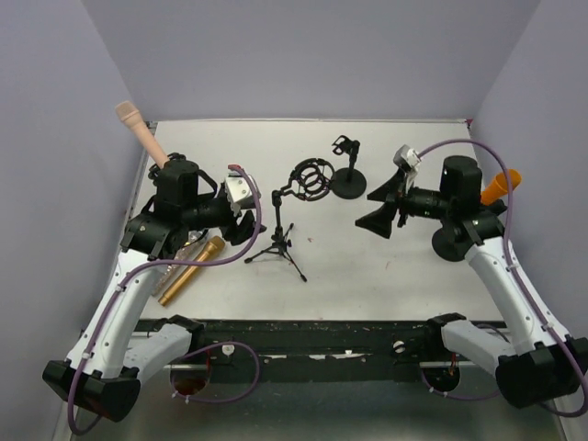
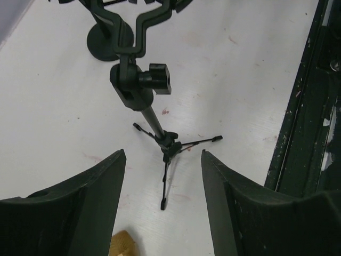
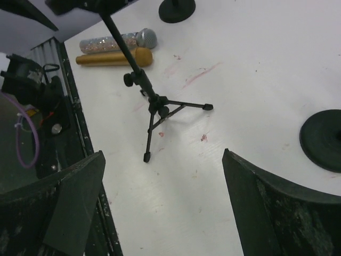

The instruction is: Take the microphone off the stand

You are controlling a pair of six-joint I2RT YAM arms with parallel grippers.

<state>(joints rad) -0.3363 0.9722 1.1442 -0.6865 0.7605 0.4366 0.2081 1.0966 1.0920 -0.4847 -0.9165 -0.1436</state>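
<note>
We have both arms turned in toward the middle of the tabletop [image 1: 367, 266], facing the tripod stand [image 1: 280, 241] from either side. The left fingers [image 2: 80, 202] stand apart with nothing between them, and through the gap we look down on the tripod's legs and clamp knob. The right fingers [image 3: 277, 213] are spread wide and are just as empty. The shock mount [image 1: 312, 177] on top of the tripod looks bare to us.

A gold microphone [image 1: 191, 269] and a glitter microphone [image 3: 117, 41] lie flat, side by side, near the left edge. Two others are off the surface. The beige microphone [image 1: 140, 131] tilts up at the far-left corner behind the left arm, which hides its stand. The orange microphone [image 1: 501, 184] sits near the right edge above a round base [image 1: 455, 243], behind the right arm.

We cannot tell which of these the task means. Each sits close to one arm, but we think the right arm, its fingers already parted, would move on in to the tripod stand and its shock mount.
</note>
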